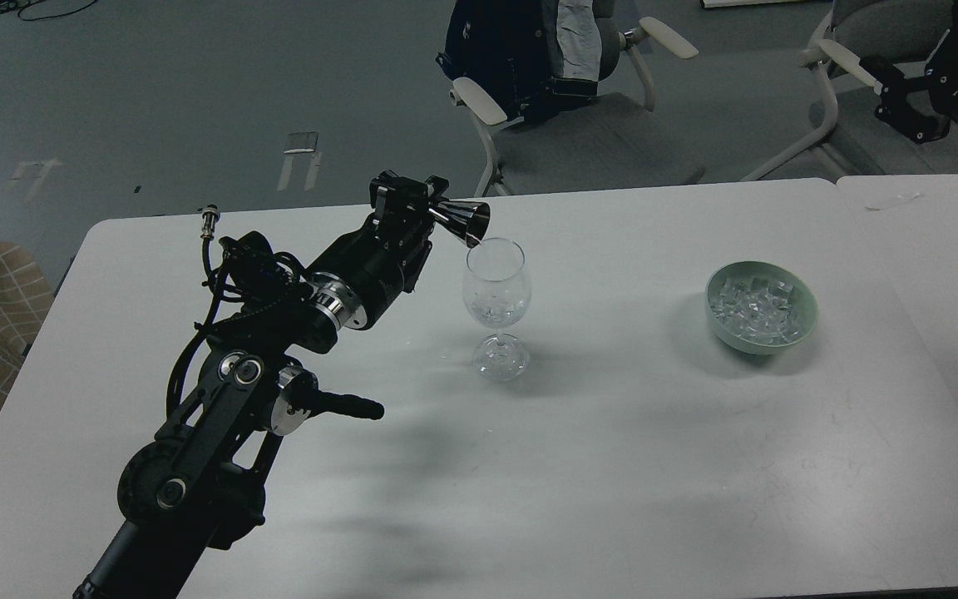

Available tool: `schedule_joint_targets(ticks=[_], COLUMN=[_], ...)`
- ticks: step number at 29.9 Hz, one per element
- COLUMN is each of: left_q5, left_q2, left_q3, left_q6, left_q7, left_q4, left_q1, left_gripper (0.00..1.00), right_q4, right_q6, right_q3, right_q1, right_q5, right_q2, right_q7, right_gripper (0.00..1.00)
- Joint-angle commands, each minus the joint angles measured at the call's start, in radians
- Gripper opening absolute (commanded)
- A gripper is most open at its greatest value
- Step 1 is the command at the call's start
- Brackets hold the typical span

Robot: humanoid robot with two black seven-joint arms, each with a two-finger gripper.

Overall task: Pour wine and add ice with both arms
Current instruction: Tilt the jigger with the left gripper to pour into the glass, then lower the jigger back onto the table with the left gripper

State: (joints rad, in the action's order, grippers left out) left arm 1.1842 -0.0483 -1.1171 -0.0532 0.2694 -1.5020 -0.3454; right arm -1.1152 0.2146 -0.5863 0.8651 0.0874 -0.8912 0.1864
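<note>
My left jaws [422, 202] are closed on the narrow waist of a dark metal jigger [458, 221], which lies tipped over on its side, long axis running left to right, mouth toward the right and slightly down. That mouth hangs just over the left rim of the wine glass [496, 291], touching it or a hair above; I cannot tell which. The glass stands upright near the middle of the table [612, 466]. I cannot make out a stream of wine, though something clear glints low in the glass.

The ice [752, 304] sits heaped in the pale green bowl [803, 329], well apart to the right of the glass, on the side my right arm comes from. The right jaws [903, 104] hang far off at the upper right, beyond the table's far edge, and whether they are open I cannot tell; nothing seems to be in them.

I judge the pour to be under way or nearly done. Bare table lies between glass and bowl, and all along the near side, so either arm has room. The risk is my jigger nudging the rim and tipping the glass rightward.
</note>
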Motion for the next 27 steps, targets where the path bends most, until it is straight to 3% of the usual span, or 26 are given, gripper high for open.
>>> schedule_joint_targets(ticks=[1, 11, 15, 18, 21, 27], left_q5=[0.049, 0.149, 0.102, -0.189, -0.439, -0.837], left_q2=[-0.002, -0.005, 0.007, 0.008, -0.005, -0.058], left_q3=[0.014, 0.019, -0.010, -0.078, -0.139, -0.299], left_q6=[0.012, 0.016, 0.018, 0.038, 0.082, 0.088], left_q7=[0.001, 0.005, 0.036, 0.088, 0.097, 0.105], left_q4=[-0.001, -0.007, -0.015, -0.030, -0.032, -0.024], left_q1=[-0.001, -0.003, -0.001, -0.001, -0.004, 0.037], left_gripper=[0.00, 0.00, 0.00, 0.00, 0.00, 0.00], right_q4=[0.000, 0.000, 0.000, 0.000, 0.000, 0.000], right_q6=[0.000, 0.000, 0.000, 0.000, 0.000, 0.000], right_q3=[-0.001, -0.001, -0.001, -0.001, 0.000, 0.000], right_q1=[0.000, 0.000, 0.000, 0.000, -0.001, -0.001], right_q5=[0.000, 0.000, 0.000, 0.000, 0.000, 0.000], right_q2=[0.000, 0.000, 0.000, 0.000, -0.002, 0.000], right_q7=[-0.001, -0.001, -0.001, -0.001, -0.001, -0.001], right_gripper=[1.00, 1.00, 1.00, 1.00, 1.00, 1.00])
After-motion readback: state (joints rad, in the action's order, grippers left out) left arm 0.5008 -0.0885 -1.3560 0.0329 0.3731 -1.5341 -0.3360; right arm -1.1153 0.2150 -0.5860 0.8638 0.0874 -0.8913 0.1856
